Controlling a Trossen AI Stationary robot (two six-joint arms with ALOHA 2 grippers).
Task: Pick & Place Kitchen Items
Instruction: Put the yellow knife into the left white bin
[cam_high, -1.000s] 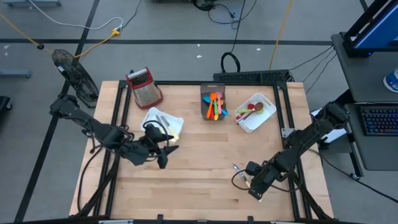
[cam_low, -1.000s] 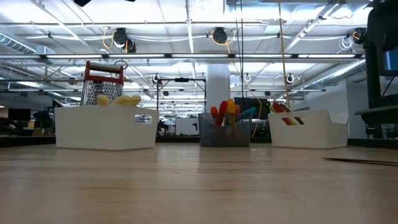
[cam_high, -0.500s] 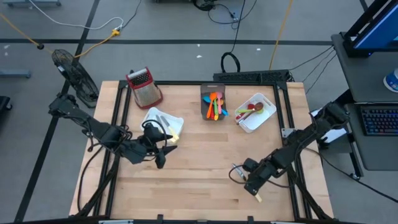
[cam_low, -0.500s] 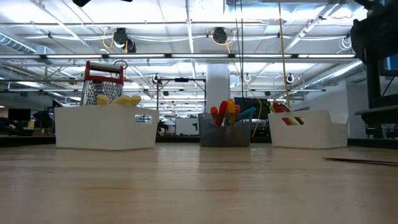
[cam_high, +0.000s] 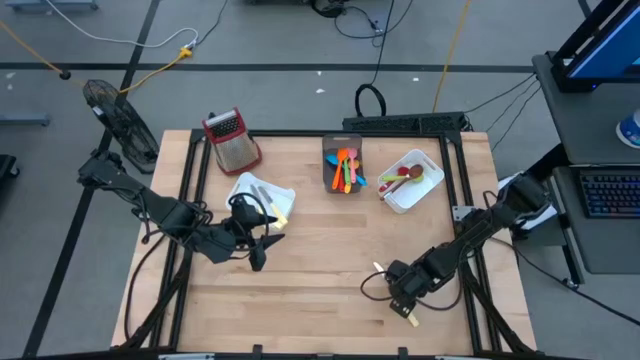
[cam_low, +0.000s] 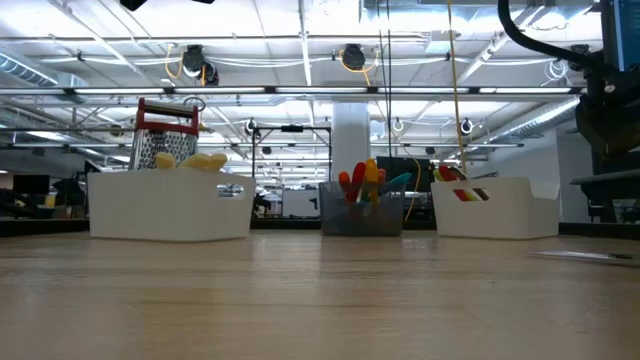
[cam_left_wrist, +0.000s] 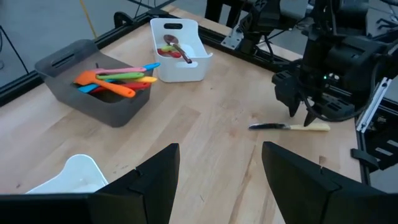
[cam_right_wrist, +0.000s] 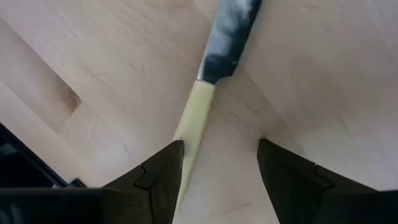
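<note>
Nearest the front edge, at the lower right of the high view, the right gripper (cam_high: 403, 297) is held low over a knife (cam_left_wrist: 290, 127) that lies flat on the table (cam_high: 310, 290). Its fingers are spread wide, one on each side of the cream handle (cam_right_wrist: 191, 124), and nothing is pinched yet. This knife appears to be the only utensil left loose on the boards, so it is judged to be the item in hand: gripping, lifting and carrying to a bin remain to be done.

Farther in, at the left centre of the high view, the left gripper (cam_high: 262, 243) is parked just beside a white bin (cam_high: 287, 194) holding pale cutlery. Its fingers stand parted and nothing is seen between them.

At the far edge, a grey bin (cam_high: 329, 146) in the upper centre is already filled with coloured spatulas (cam_high: 346, 170), and a second white bin (cam_high: 419, 194) to its right holds red spoons (cam_high: 402, 177). A grater (cam_high: 233, 139) stands at the upper left. Most of the sorting is judged done.
</note>
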